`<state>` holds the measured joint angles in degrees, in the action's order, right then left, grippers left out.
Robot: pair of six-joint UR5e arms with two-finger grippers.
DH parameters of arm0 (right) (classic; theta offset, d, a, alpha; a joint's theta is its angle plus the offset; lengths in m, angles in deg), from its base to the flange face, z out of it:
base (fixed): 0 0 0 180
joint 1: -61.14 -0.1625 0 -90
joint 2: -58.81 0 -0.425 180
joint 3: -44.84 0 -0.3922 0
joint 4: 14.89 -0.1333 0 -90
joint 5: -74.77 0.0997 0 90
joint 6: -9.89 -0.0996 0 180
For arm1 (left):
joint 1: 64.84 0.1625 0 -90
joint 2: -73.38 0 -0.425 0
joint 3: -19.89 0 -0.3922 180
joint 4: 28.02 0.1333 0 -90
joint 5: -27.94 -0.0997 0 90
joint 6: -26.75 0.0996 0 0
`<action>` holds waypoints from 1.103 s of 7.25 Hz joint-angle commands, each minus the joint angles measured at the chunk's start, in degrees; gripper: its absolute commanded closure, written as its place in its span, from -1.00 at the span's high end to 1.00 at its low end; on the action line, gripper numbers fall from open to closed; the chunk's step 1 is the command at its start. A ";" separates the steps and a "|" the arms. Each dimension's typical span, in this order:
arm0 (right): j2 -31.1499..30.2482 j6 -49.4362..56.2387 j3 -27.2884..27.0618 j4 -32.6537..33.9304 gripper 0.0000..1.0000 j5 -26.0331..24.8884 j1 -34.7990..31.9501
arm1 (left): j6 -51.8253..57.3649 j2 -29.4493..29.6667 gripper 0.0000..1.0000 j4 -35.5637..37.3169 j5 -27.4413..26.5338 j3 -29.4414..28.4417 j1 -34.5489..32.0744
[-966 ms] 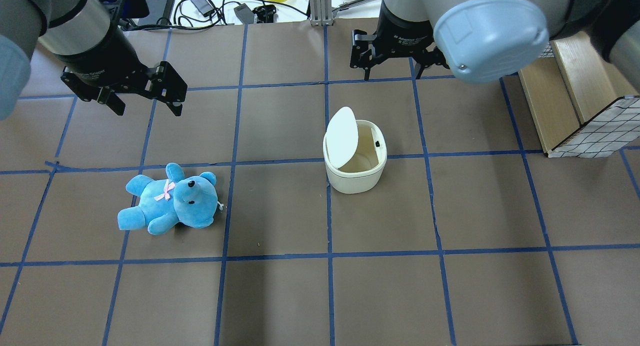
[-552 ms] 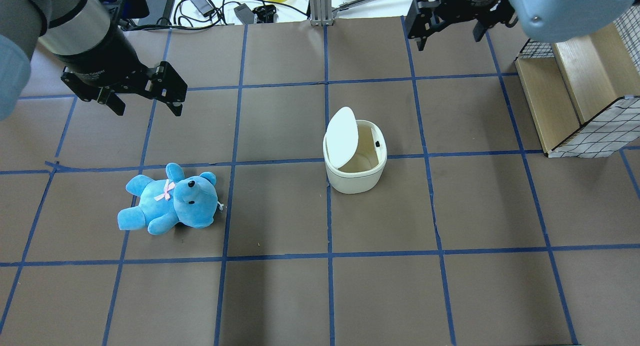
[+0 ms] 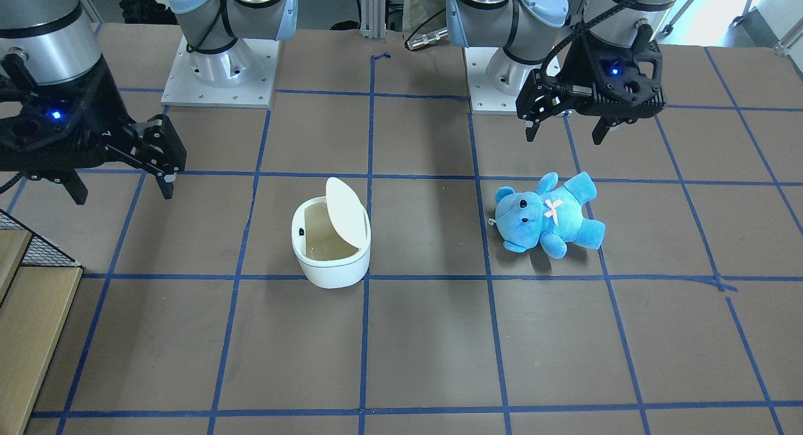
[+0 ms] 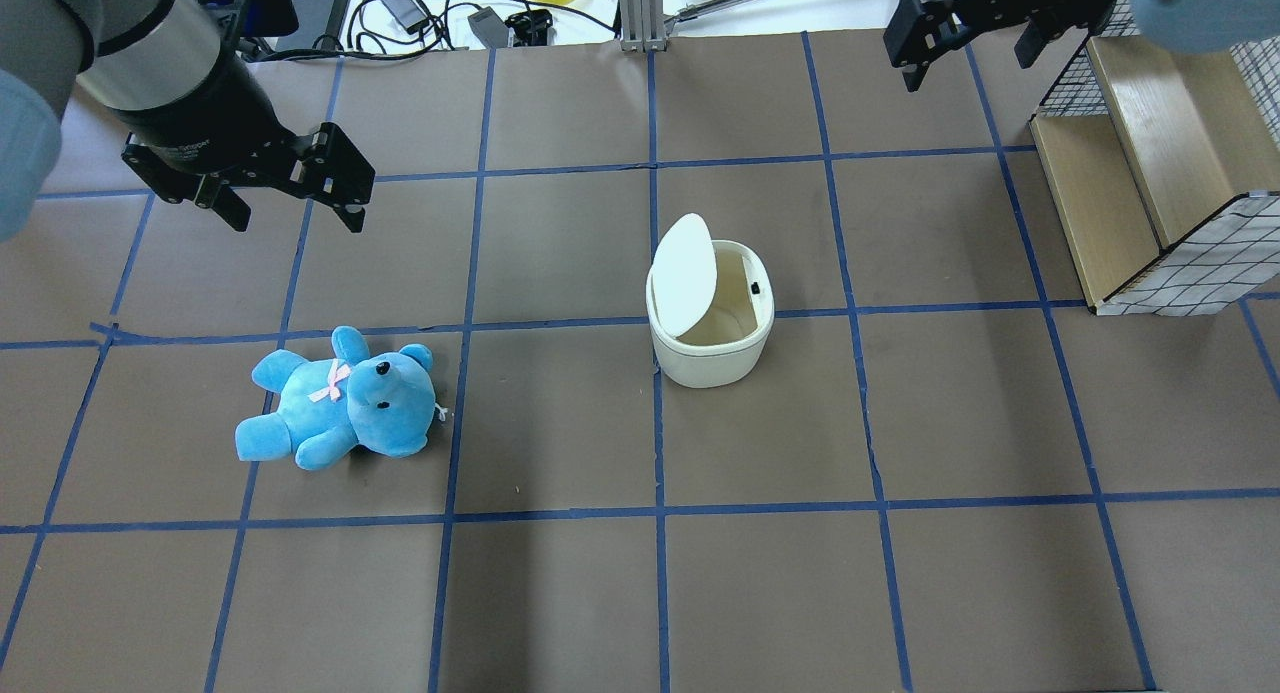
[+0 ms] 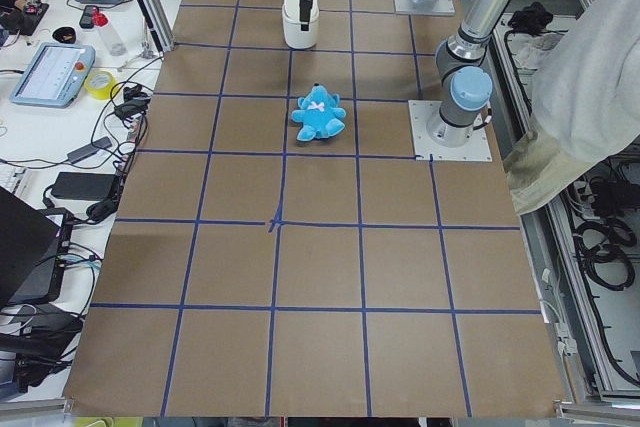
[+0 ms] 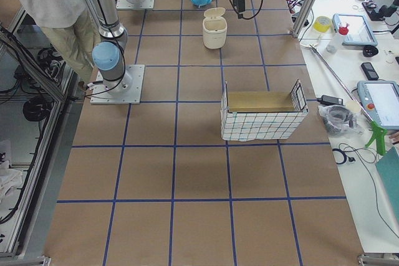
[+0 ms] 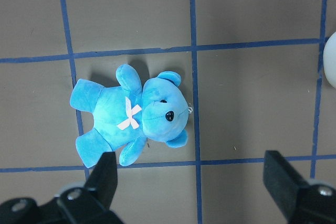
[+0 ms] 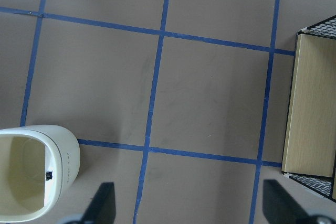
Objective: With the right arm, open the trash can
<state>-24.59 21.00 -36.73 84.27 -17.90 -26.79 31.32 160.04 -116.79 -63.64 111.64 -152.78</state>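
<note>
Trash can [image 8: 65, 157] partly beyond the right wrist view's lower-left corner.

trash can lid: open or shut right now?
Open. The trash can has its lid standing raised, and its cream interior is exposed. The right gripper is well apart from it.

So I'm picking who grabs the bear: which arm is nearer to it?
Left. The left arm hangs almost over the bear; the right arm is across the table, beyond the trash can, toward the wire crate.
</note>
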 commanded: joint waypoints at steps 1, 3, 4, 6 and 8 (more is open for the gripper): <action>-0.01 0.41 0.00 -0.28 1.00 0.03 0.31 | 0.00 0.00 1.00 0.00 0.00 0.00 0.06; -0.01 0.76 0.00 -2.11 0.98 1.08 1.00 | 0.00 0.00 1.00 0.00 0.00 0.00 0.06; -0.01 0.76 0.00 -2.39 0.99 2.91 2.32 | 0.00 0.00 1.00 0.00 0.00 0.00 0.06; -0.62 0.33 0.61 -5.18 1.00 2.84 2.33 | 0.00 0.00 1.00 0.00 0.00 0.00 0.06; -2.46 -1.68 0.45 -7.75 1.00 2.92 1.89 | 0.00 0.00 1.00 0.00 0.00 0.00 0.06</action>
<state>-26.18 20.88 -36.12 78.18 -15.29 -24.65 31.32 160.04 -116.79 -63.65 111.64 -152.73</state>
